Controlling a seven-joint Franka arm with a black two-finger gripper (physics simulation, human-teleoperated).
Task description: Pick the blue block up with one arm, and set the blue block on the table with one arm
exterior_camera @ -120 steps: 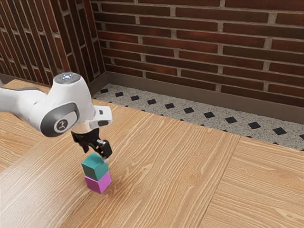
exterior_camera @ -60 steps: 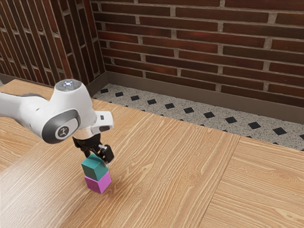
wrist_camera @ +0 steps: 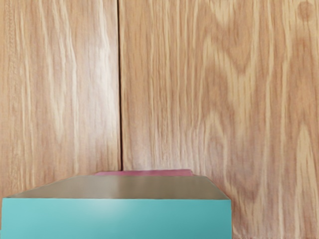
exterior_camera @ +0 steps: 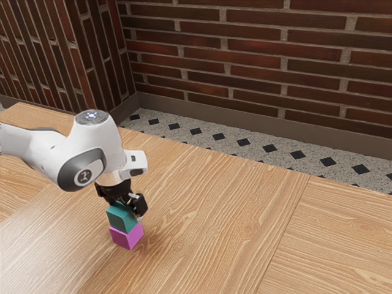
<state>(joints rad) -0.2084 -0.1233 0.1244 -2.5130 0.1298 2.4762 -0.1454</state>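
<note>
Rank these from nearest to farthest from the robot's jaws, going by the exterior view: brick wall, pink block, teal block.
1. Teal block: right at the jaws, on top.
2. Pink block: just below the teal one.
3. Brick wall: far off, in the background.

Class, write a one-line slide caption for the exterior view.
A Franka arm, its black claw at a teal block stacked on a magenta block; wooden table, brick wall beyond.
</note>
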